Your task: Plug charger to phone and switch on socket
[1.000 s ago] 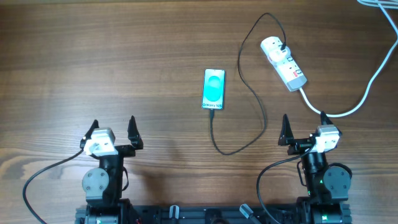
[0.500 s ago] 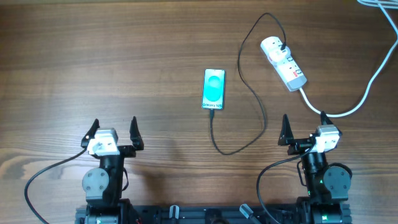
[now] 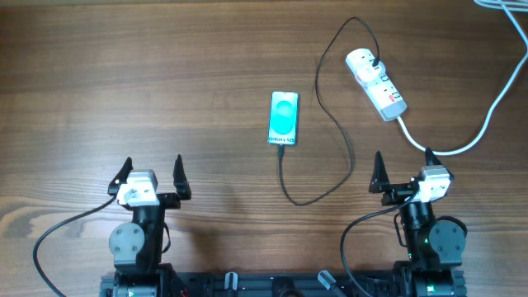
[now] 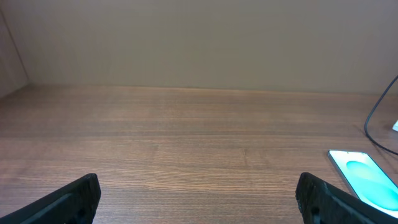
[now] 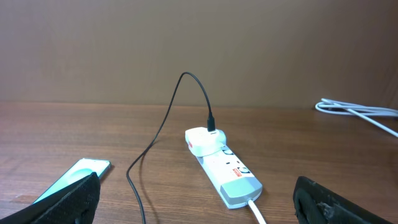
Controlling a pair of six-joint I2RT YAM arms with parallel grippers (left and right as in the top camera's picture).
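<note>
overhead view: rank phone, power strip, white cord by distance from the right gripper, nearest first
1. Thick white cord: loops right beside the right gripper, at its right-hand finger.
2. Power strip: farther out on the table, roughly straight ahead of the gripper.
3. Phone: farthest, well to the gripper's left, near the table's middle.

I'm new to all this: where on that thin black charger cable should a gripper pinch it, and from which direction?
Probably the straight stretch of the charger just off the phone's near end, close to its tip. It lies flat on the table there, running toward the robot, so come straight down from above with a finger on either side.
</note>
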